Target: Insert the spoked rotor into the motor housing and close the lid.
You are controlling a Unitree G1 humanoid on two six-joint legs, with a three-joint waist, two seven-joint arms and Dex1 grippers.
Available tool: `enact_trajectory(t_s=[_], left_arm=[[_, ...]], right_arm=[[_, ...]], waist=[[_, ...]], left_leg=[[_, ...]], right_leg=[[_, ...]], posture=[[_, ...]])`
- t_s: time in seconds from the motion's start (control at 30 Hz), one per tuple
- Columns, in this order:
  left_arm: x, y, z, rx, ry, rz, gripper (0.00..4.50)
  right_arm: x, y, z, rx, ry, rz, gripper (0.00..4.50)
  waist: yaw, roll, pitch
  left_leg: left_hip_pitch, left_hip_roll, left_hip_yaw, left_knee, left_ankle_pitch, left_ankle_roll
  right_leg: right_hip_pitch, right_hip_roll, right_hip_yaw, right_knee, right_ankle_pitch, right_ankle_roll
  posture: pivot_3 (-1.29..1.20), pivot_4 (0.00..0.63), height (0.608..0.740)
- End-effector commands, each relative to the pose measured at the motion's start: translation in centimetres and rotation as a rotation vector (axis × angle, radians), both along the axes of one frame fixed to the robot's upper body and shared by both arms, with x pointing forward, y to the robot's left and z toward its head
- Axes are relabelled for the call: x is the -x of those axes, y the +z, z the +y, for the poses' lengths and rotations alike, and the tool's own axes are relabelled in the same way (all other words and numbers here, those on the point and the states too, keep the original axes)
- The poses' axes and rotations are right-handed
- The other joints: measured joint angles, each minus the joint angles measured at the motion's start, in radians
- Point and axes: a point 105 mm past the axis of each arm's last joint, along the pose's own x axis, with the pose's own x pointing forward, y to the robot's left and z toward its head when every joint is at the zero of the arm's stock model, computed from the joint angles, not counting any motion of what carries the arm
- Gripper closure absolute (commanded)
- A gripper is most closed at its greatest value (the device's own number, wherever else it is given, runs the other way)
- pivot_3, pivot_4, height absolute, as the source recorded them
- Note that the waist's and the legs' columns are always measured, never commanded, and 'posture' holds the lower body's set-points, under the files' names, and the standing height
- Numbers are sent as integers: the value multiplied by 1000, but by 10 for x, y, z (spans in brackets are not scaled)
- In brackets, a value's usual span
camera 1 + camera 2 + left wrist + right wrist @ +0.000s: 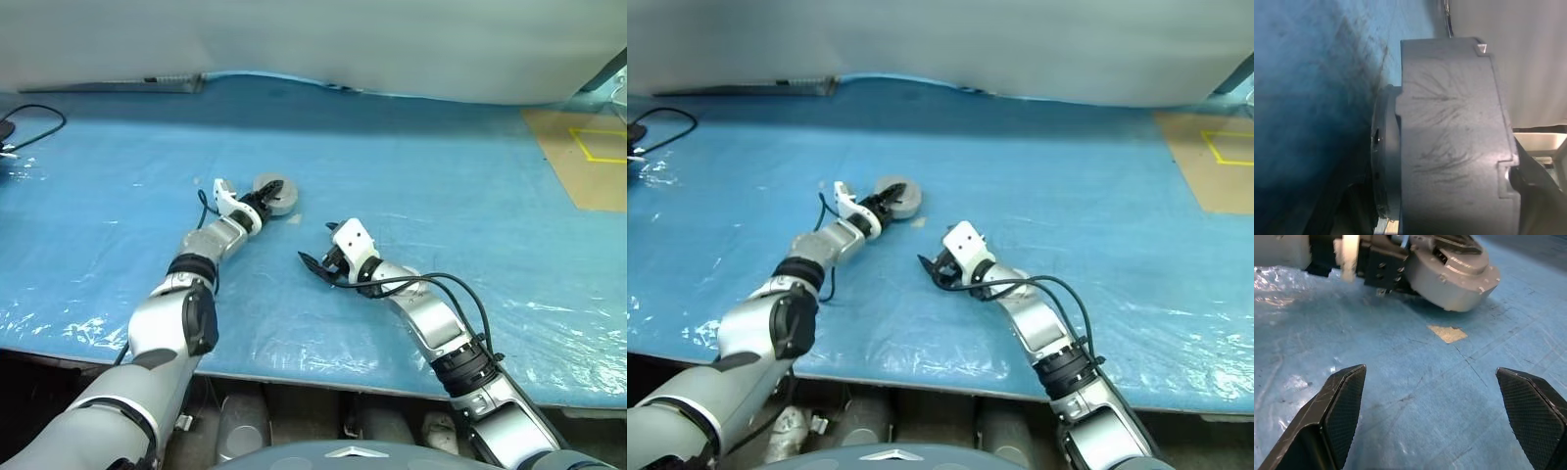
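Note:
The motor housing (pixel 277 193) is a round grey puck standing on edge or tilted, low over the blue table cover (pixel 431 176). My left gripper (pixel 261 204) is shut on it from the near left side. Up close, the housing (pixel 1449 137) shows a scuffed grey flank with a narrower stepped ring beside it. Its copper windings are hidden. I cannot make out the spoked rotor or the lid as separate parts. My right gripper (pixel 313 264) is held open above the cover a short way right of and nearer than the housing (pixel 1459 276), with nothing between its fingers (pixel 1344 401).
A small tan patch (pixel 1447 333) lies on the cover between the housing and my right gripper. A black cable (pixel 34 122) loops at the far left. Brown board with yellow tape (pixel 588 157) lies at the far right. A grey wall runs along the back edge.

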Motion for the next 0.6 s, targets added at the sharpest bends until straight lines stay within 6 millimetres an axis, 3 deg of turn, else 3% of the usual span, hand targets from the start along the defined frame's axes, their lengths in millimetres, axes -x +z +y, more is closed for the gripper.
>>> enact_trajectory(t_s=[0.03,0.2,0.4,0.6], left_arm=[[-13,25,9,-23,73,-59,2095],[-13,10,17,-82,123,21,2095],[0,-24,29,-127,101,120,113],[36,-71,50,-211,-33,237,48]], right_arm=[[-1,8,0,-9,-1,-53,0],[1,-1,0,13,-10,-30,0],[5,-3,3,-4,-15,-12,0],[8,-6,4,-13,-10,8,0]], waist=[[-1,0,0],[1,-1,0],[-4,-1,0],[-26,1,-1]], left_leg=[[0,0,0,0,0,0],[0,0,-1,0,0,0],[6,0,-1,-1,0,0],[18,2,2,-2,0,0]], right_leg=[[0,0,0,0,0,0],[0,0,-1,0,0,0],[4,0,0,1,0,-1],[17,0,1,0,-3,-9]], posture=[[0,150,740],[0,150,740],[0,150,740],[0,150,740]])
